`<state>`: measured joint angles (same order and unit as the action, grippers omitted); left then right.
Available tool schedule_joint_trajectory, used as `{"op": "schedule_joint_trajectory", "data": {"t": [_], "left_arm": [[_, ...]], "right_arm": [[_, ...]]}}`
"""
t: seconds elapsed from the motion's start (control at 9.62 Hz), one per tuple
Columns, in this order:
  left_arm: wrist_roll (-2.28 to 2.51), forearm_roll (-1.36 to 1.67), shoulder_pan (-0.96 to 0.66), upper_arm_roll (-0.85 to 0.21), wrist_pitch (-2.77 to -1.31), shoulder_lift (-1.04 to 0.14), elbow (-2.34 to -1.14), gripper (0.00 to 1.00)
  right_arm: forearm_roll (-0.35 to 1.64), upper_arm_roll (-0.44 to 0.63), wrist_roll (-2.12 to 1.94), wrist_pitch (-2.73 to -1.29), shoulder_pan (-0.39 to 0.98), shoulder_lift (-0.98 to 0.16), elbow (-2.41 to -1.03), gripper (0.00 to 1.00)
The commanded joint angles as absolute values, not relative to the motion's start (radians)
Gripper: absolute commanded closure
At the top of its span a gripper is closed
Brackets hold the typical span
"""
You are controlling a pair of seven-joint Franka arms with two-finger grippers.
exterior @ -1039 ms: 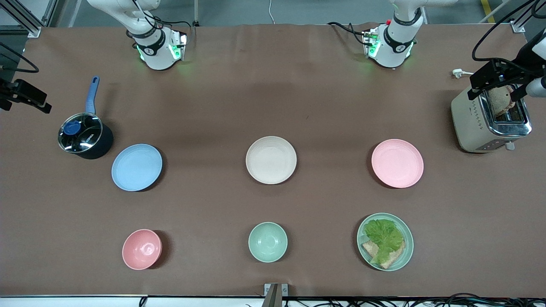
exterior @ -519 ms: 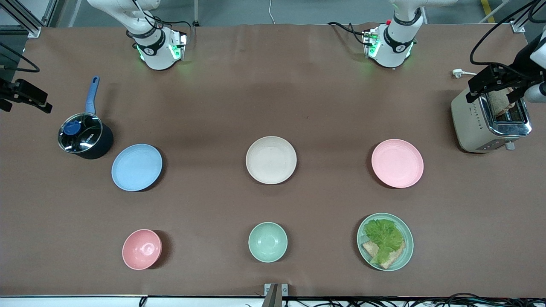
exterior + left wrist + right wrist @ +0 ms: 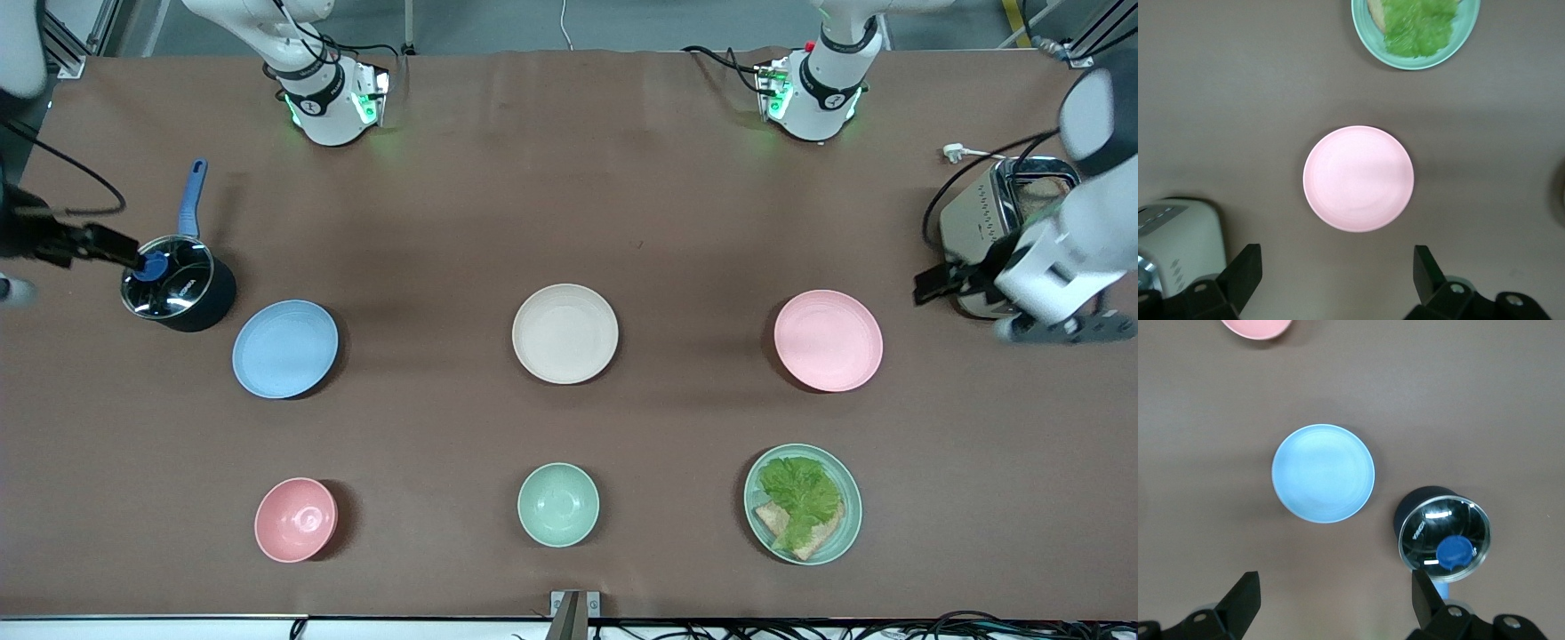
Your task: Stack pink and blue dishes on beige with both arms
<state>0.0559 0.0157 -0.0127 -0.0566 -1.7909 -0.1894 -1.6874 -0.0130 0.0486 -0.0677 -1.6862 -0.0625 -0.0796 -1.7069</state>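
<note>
Brown table: pink plate [image 3: 1358, 178] and blue plate [image 3: 1323, 473] lie beneath wide-spread end effectors.

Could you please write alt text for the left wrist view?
The open left end effector hangs over the table near a pale pink plate lying on it. A toaster and a green plate of lettuce sit at the edges.

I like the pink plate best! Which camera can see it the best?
The left wrist view: the pink plate sits whole mid-picture, straight below the open left pincer. The front view shows it whole too, but smaller. The right wrist view does not show it.
</note>
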Motion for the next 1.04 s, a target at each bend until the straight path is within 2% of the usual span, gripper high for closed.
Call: {"op": "schedule_joint_trajectory", "data": {"t": [0.0, 0.21, 0.62, 0.83, 0.94], "left_arm": [[0.015, 0.009, -0.005, -0.051, -1.995, -0.268, -1.822, 0.00], [-0.065, 0.011, 0.038, -0.032, -2.283, -0.294, -1.989, 0.00], [-0.115, 0.037, 0.040, -0.005, -2.567, -0.468, -2.066, 0.00], [-0.115, 0.038, 0.043, -0.003, -2.580, -0.447, -2.140, 0.11], [-0.117, 0.038, 0.048, -0.003, -2.580, -0.433, -2.170, 0.24]], "right_arm": [[0.050, 0.099, -0.156, -1.851, -0.078, -0.101, -1.863, 0.00], [0.142, 0.141, -0.260, -1.951, -0.086, -0.199, -1.903, 0.00], [0.283, 0.158, -0.483, -2.285, -0.089, -0.363, -2.052, 0.02], [0.345, 0.158, -0.561, -2.324, -0.100, -0.417, -2.057, 0.10], [0.369, 0.158, -0.569, -2.325, -0.098, -0.439, -2.057, 0.16]]}}
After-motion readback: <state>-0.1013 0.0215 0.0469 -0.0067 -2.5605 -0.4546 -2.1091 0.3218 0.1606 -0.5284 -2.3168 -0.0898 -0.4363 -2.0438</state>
